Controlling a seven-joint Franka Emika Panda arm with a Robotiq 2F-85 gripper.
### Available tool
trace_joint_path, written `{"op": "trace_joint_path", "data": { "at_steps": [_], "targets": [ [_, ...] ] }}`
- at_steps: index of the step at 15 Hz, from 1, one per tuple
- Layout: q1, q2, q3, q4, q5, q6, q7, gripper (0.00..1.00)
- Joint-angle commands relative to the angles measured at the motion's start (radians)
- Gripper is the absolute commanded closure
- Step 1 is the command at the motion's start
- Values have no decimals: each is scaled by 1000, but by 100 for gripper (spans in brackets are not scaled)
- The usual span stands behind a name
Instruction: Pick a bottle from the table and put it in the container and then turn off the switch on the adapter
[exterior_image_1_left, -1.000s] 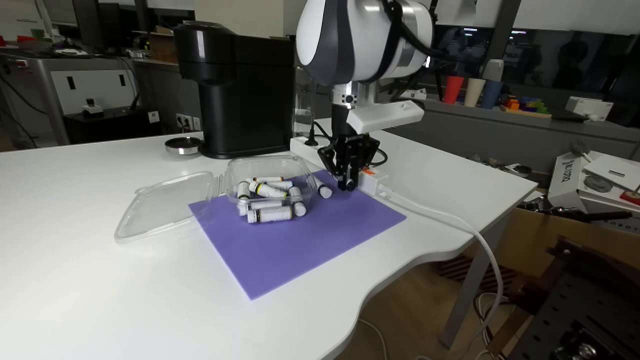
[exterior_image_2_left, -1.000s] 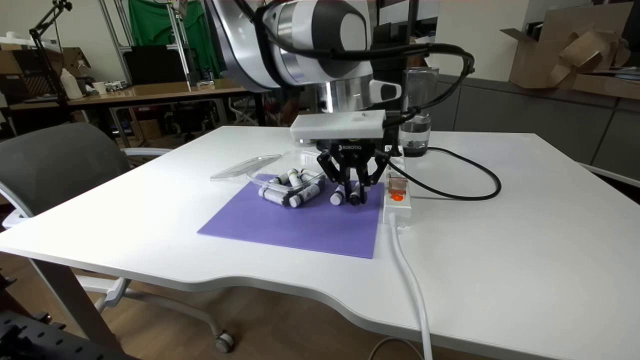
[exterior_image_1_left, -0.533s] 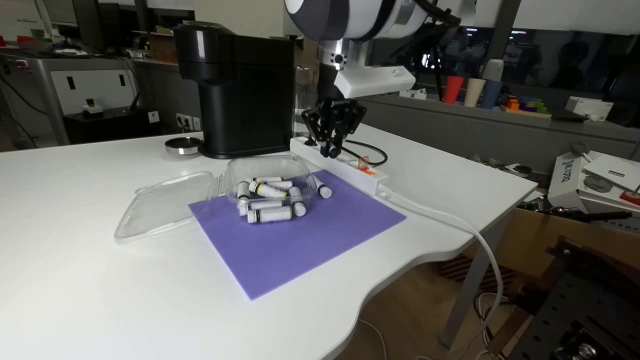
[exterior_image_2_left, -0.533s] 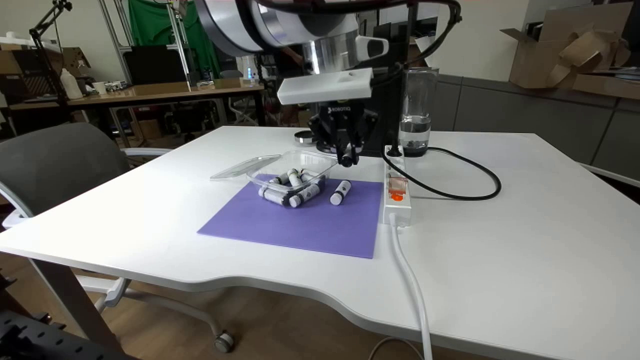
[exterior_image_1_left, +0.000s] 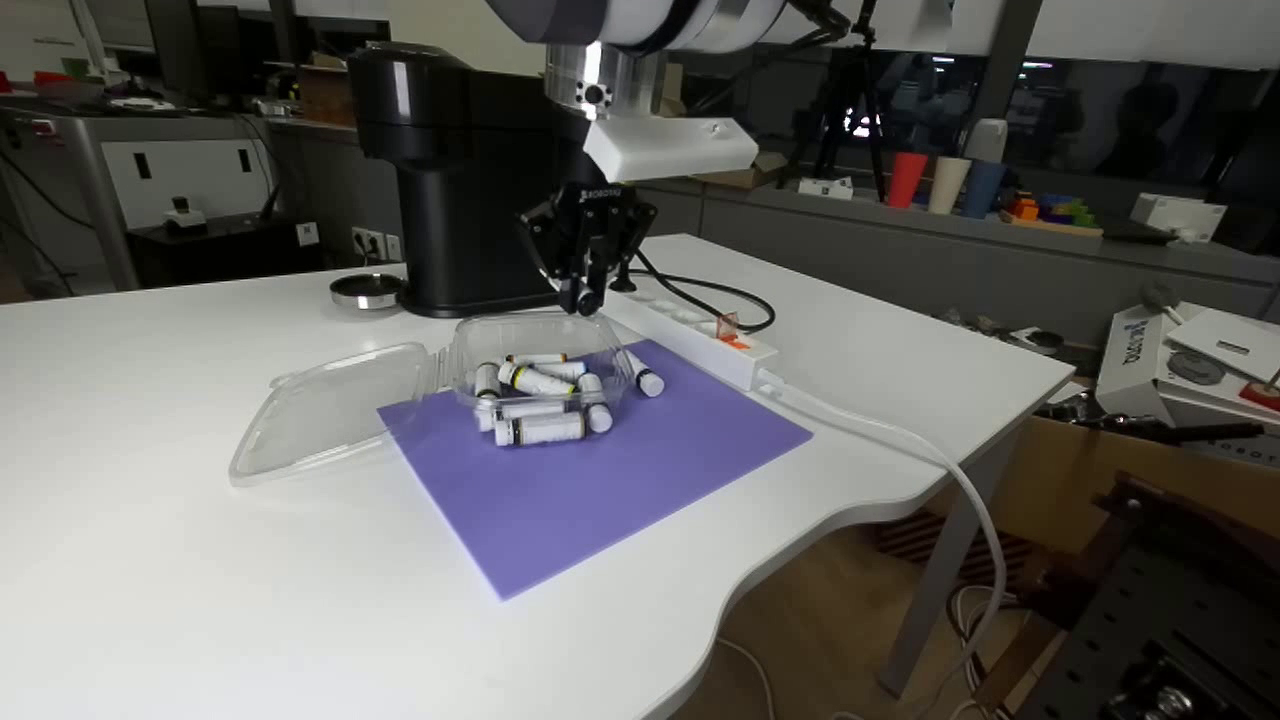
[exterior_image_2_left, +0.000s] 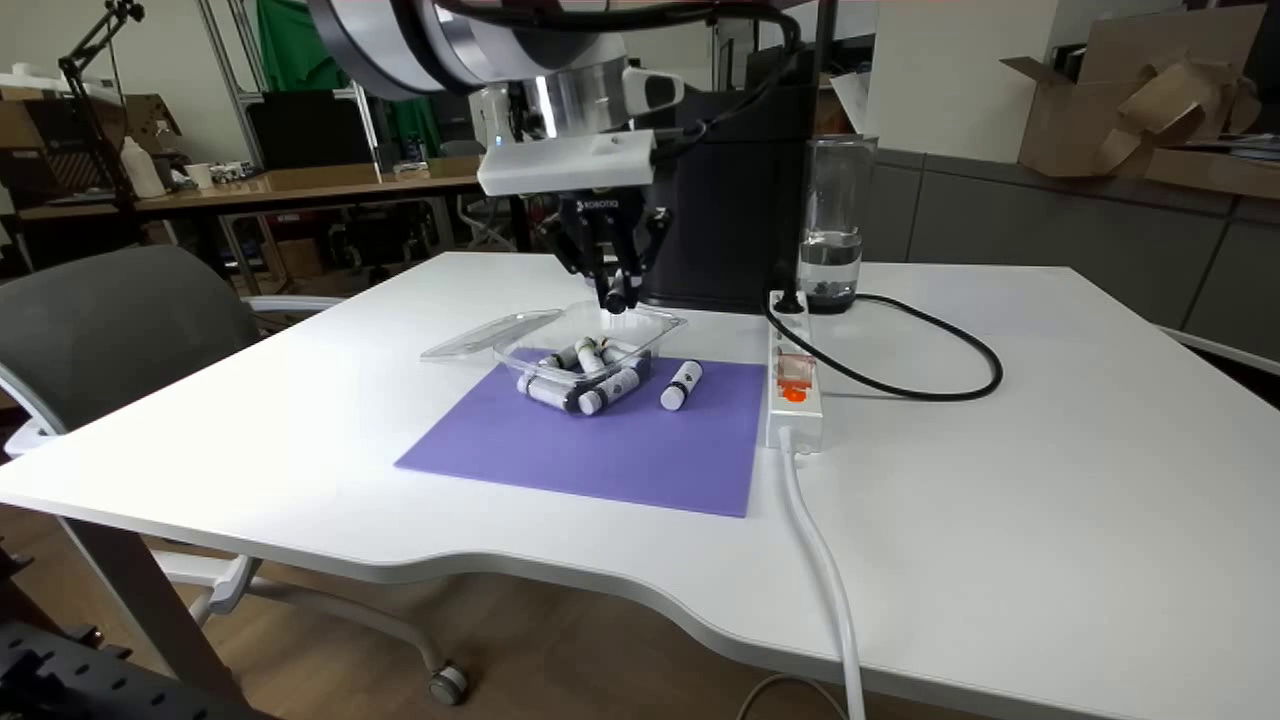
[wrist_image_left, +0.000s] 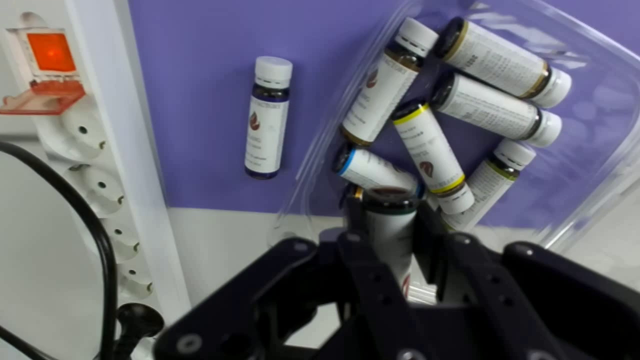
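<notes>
Since half a second earlier, the end effector (exterior_image_2_left: 615, 292) had shifted toward nine o'clock in both exterior views, closed around a bottle (wrist_image_left: 392, 232) held aloft, dark end foremost. Carrying to the clear container (wrist_image_left: 597, 125) seemed the step in hand. Its middle lay toward one o'clock in the wrist view; a move there, lowering and release seemed called for before the switch (wrist_image_left: 51, 51), lit orange at ten o'clock.
</notes>
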Motion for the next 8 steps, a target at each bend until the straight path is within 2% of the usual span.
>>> {"op": "trace_joint_path", "data": {
  "at_steps": [1, 8],
  "targets": [
    [9, 22, 25, 3, 18, 23, -9, 93],
    [21, 114, 32, 37, 18, -10, -3, 93]
  ]
}}
